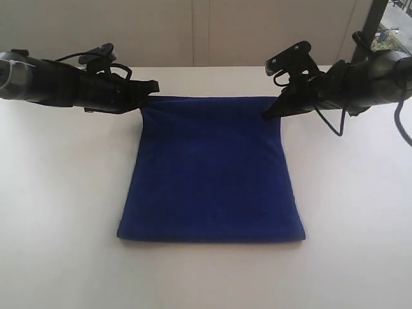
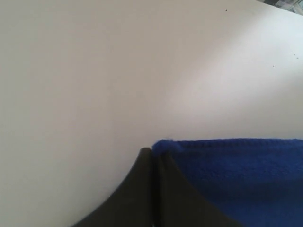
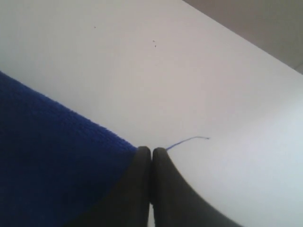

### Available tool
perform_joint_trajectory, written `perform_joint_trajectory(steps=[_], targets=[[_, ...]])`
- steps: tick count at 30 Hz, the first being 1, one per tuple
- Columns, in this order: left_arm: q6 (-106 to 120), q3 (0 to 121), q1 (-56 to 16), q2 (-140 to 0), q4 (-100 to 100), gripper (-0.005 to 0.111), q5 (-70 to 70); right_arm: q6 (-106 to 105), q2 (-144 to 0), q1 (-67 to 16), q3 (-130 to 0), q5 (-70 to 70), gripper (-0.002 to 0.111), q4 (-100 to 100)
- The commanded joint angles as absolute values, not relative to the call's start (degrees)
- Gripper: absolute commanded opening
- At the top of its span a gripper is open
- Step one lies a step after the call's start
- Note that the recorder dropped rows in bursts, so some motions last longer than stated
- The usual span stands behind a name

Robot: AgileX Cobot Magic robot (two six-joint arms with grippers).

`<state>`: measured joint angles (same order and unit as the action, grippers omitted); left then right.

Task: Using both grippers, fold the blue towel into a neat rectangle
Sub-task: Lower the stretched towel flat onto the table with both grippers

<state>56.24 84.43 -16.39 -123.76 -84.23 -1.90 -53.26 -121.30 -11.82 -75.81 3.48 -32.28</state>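
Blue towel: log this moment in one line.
blue towel: not folded yet, far edge held up off table; left hand: shut on corner; right hand: shut on corner

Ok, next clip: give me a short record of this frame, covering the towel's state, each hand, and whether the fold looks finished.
surface: white table
cloth: blue towel, opened out in a single layer, near part on the table, far edge held up
left: left hand shut on the far left corner
right: right hand shut on the far right corner
detail: blue thread trailing from the right fingertips
status: neat rectangle in outline, corners not yet released
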Motion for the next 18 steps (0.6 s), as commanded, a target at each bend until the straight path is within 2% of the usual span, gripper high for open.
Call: perform_joint_trajectory(steps=[1,18], targets=[[56.35,84.73,-16.09,-124.5,-84.79,0.0,1.71,-53.54,-123.46,-11.53,-78.75,5.72,0.0,-32.3],[56.32,89.41,-16.09,-128.76,-84.79,0.0,1.78,-53.07,-126.44,-11.42,-80.54,8.07,0.0,-32.39]])
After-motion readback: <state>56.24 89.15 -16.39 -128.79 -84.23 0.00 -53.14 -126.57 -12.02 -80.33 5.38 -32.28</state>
